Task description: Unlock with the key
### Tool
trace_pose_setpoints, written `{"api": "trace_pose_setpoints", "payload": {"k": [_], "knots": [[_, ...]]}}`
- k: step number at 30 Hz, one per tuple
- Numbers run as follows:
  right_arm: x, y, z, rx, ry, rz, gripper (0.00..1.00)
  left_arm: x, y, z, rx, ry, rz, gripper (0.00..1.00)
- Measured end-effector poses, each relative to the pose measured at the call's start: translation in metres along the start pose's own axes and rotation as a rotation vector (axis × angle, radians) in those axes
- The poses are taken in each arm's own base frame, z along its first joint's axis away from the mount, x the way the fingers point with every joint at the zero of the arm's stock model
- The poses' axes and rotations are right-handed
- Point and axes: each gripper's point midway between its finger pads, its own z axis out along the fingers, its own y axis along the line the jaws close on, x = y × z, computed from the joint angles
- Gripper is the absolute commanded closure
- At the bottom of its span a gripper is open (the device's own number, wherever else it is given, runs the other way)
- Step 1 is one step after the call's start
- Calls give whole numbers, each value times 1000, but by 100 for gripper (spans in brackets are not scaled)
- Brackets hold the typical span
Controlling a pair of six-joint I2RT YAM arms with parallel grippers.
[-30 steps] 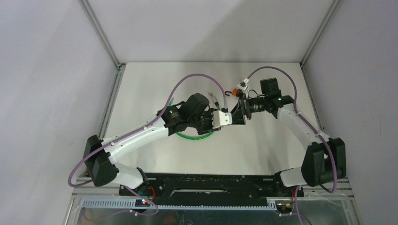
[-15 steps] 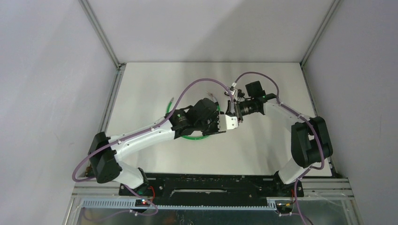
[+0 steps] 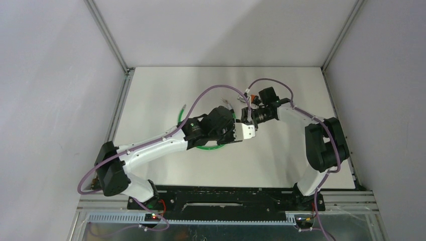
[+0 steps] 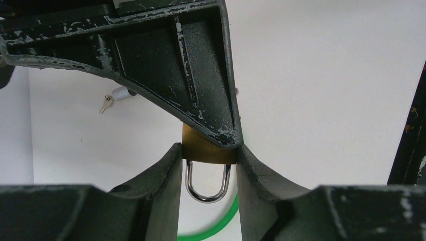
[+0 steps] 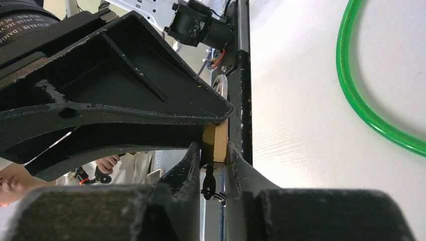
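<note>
A brass padlock (image 4: 201, 151) is clamped by its narrow sides in my left gripper (image 4: 208, 146), its steel shackle (image 4: 206, 188) sticking out between the fingers. My right gripper (image 5: 213, 150) meets it from the opposite end, fingertips pressed on the flat faces of the padlock (image 5: 216, 143). A black-headed key (image 5: 208, 185) sticks out of the lock's underside and hangs between the right fingers with a gap on each side. From above, the left gripper (image 3: 240, 131) and right gripper (image 3: 247, 118) touch mid-table, hiding the lock.
A green cable loop (image 3: 206, 146) lies on the white table under the left wrist, and also shows as the green cable (image 5: 361, 110) in the right wrist view. Small spare keys (image 4: 106, 104) lie on the table further off.
The right arm swung left to the padlock and its jaws closed from wide apart onto it. The left arm moved slightly right, still holding the lock.
</note>
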Motion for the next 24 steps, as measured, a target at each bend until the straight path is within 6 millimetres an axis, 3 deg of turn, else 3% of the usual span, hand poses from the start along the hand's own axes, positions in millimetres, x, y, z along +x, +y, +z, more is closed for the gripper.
{"api": "trace_pose_setpoints", "payload": {"k": [2,4,9,12,18,24], "knots": [[2,1,0,-1,2,23,100,0,-1,0,1,1,3,100],[4,1,-1,1,3,38,100,-1,-2,0,5,1,13,91],[8,2,-6,21,1,32,100,-4,-4,1,12,-11,15,38],[9,1,-11,64,7,-41,100,-3,-3,-1,8,-17,10,18],[15,11,-22,124,21,-178,100,-3,5,-26,17,-77,-14,14],[20,17,-31,154,33,-245,100,-1,12,-40,87,-151,-78,22]]}}
